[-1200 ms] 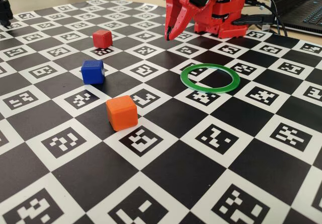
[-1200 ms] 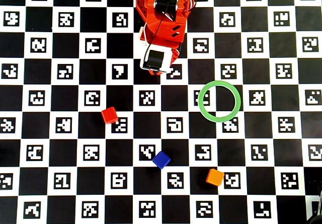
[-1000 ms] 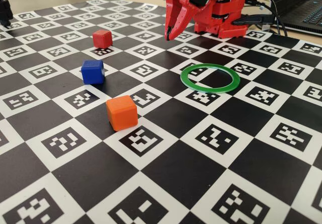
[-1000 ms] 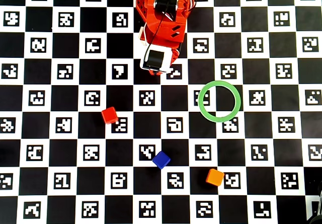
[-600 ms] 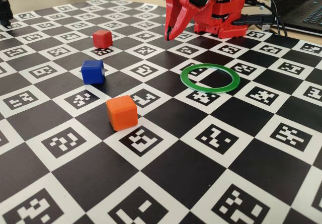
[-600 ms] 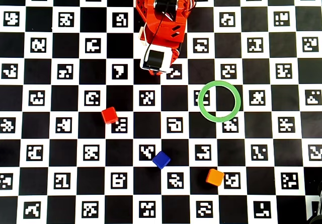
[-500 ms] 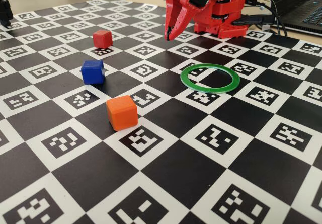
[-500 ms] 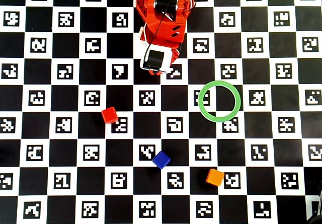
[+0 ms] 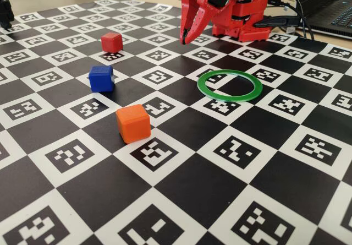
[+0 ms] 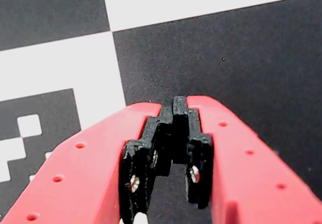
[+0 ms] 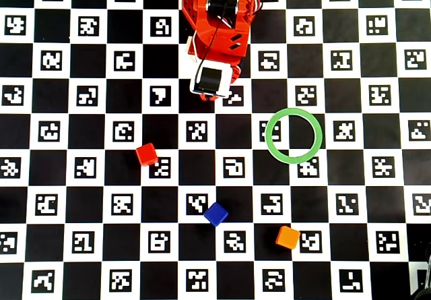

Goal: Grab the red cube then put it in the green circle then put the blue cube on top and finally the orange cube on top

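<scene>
The red cube (image 9: 111, 42) (image 11: 146, 154) sits on the checkerboard, left of the arm. The blue cube (image 9: 102, 78) (image 11: 215, 214) and the orange cube (image 9: 132, 123) (image 11: 288, 236) lie apart from it, nearer the front. The green circle (image 9: 230, 85) (image 11: 293, 135) lies flat and empty. My red gripper (image 9: 184, 38) (image 10: 179, 102) (image 11: 207, 96) hangs near the arm's base, tips pointing down just above the board. Its jaws are shut on nothing. No cube shows in the wrist view.
The board (image 9: 181, 190) is a black and white checkerboard with marker patterns. The arm's red base (image 9: 247, 14) stands at the far edge. Cables and a laptop (image 9: 330, 8) lie behind it at the right.
</scene>
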